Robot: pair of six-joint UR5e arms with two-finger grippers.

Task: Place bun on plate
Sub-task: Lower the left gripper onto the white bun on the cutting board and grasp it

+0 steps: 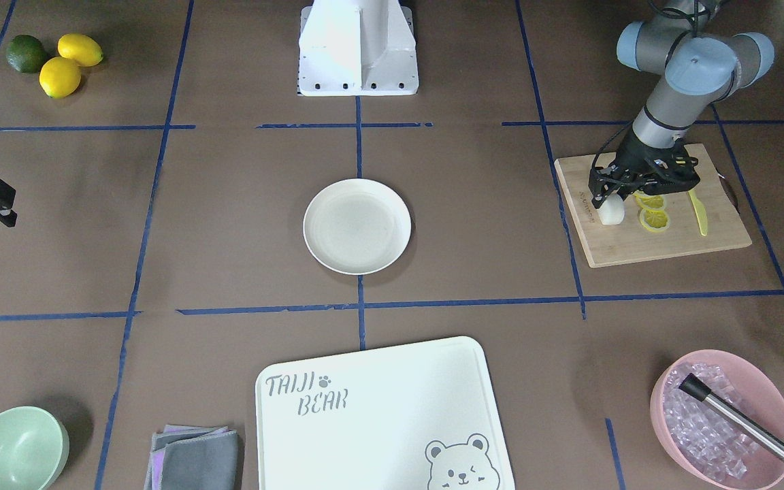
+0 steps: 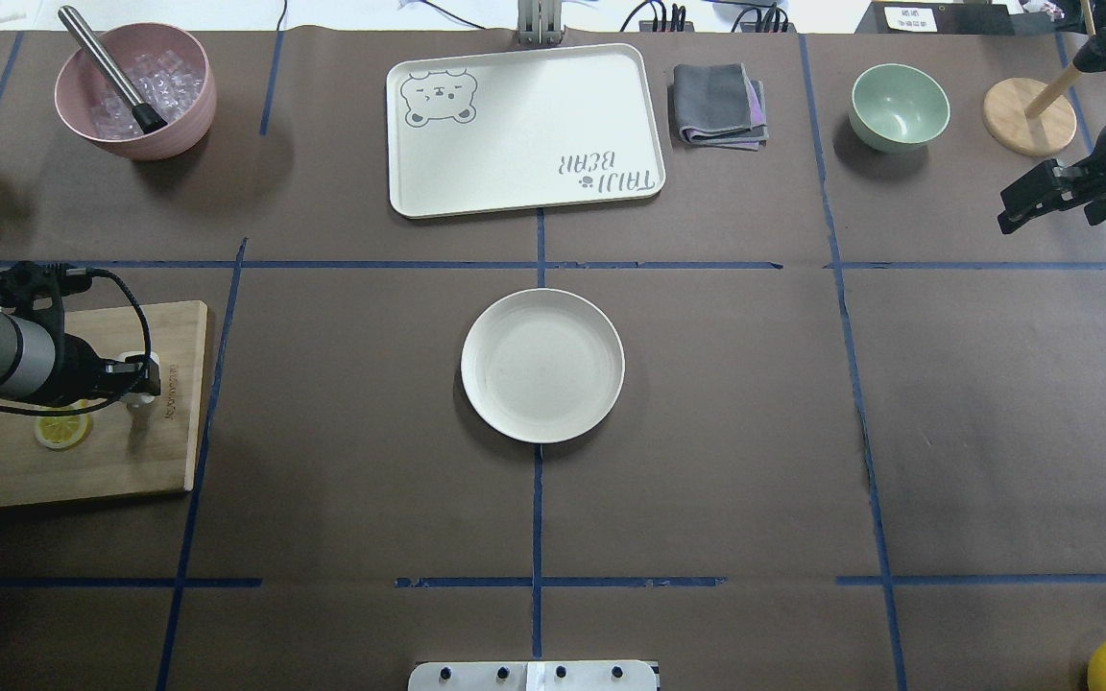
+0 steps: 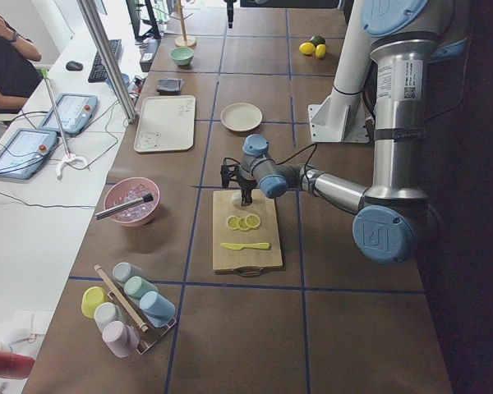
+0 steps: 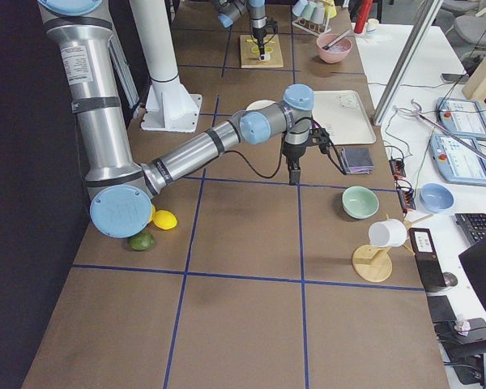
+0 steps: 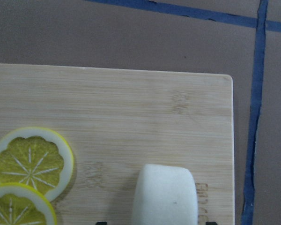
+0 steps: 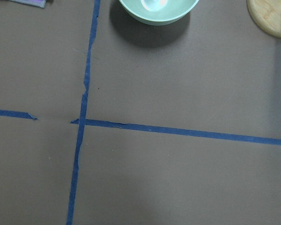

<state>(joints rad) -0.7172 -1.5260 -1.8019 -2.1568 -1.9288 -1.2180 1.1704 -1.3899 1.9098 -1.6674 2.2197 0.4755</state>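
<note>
Brown paper marked off with blue tape (image 1: 358, 306) covers the desk (image 1: 229, 224). The cream-white plate (image 1: 356, 226) sits at its middle, on 1 of the tape lines. The bun (image 1: 611, 214) is well apart from the plate, out on my left side. It lies on the wooden cutting board (image 1: 664, 245), near the edge that faces the plate.

The left gripper (image 1: 608, 203) points down over the bun. Through the left wrist camera I see the bun flat on the wood. The 2 dark tips of the jaws just show at the bottom edge, 1 on each side of the bun, with a sliver of board between each tip and the bun. So the jaws are parted and straddle the bun without gripping it. Lemon slices (image 1: 654, 219) lie just beside the bun, and a yellow plastic knife (image 1: 698, 212) lies beyond them.

The right gripper (image 2: 1043, 202) hovers at the far right of the desk, near the mint-green bowl (image 2: 899, 106) and a round wooden stand base (image 2: 1030, 117). Its jaws are wide open.

Along the far edge I see the bear-printed tray (image 2: 524, 130), a folded grey cloth (image 2: 718, 104) and a pink bowl of ice (image 2: 179, 106) with a metal tool (image 2: 102, 58) resting in it.
</note>
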